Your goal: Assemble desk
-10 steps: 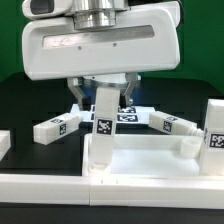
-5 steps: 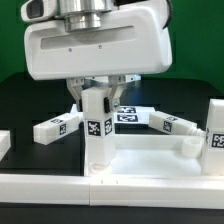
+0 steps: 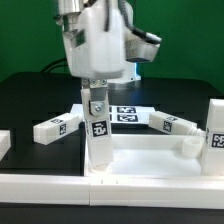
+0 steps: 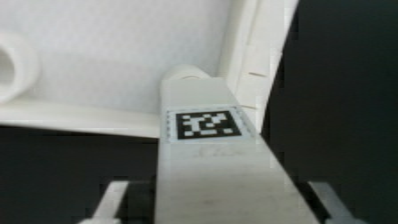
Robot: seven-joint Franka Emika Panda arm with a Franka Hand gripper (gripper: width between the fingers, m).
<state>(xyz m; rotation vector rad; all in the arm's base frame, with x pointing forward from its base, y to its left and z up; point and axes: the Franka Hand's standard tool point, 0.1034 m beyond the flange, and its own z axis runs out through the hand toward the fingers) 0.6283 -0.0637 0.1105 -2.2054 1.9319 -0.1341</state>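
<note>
The fingers (image 4: 118,200) squeeze the top of the leg (image 3: 98,135), which stands up at a corner of the panel (image 3: 150,160); it looks light, hard and smooth, so hold its flat sides.

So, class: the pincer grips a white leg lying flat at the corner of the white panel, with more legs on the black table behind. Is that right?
Not quite. The exterior view shows the leg in the pincer standing upright at the corner of the panel, not lying flat. The rest holds.
</note>
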